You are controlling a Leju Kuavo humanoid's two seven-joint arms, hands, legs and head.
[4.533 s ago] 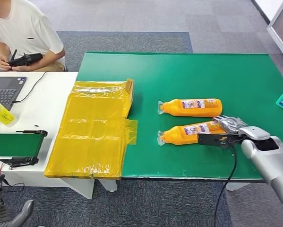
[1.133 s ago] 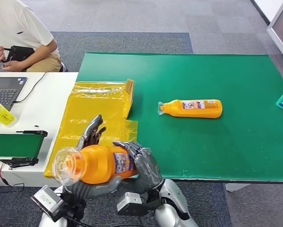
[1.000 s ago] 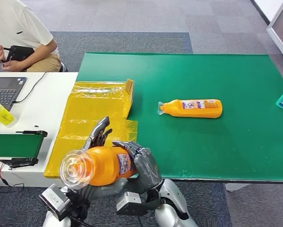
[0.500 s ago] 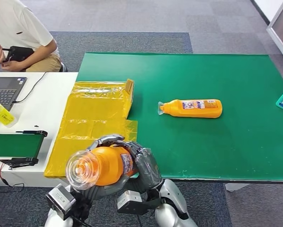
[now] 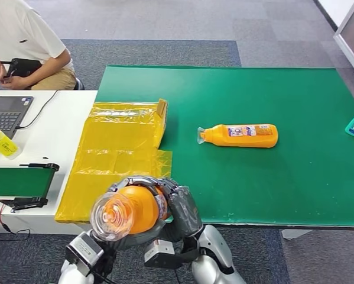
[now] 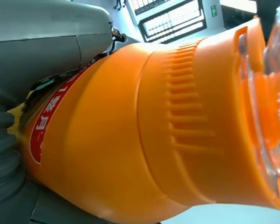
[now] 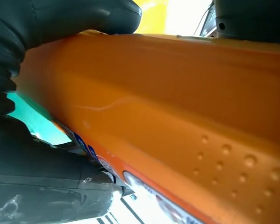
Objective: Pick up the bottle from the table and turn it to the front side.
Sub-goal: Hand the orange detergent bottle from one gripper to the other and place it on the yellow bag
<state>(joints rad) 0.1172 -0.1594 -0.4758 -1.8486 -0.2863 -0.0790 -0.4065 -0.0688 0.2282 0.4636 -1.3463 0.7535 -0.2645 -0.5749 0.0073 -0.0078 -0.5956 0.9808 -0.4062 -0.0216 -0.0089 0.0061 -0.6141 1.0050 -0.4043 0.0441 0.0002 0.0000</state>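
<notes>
Orange bottle (image 5: pixel 137 210) held off the desk (image 5: pixel 255 189), clasped by left robot hand (image 5: pixel 121 236) and right robot hand (image 5: pixel 181 207) (clear cap toward camera); second bottle (image 5: pixel 239 135) lying behind.

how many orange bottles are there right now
2. One orange bottle is held off the table between the left hand and right hand; the other bottle lies on its side on the green table.
</notes>
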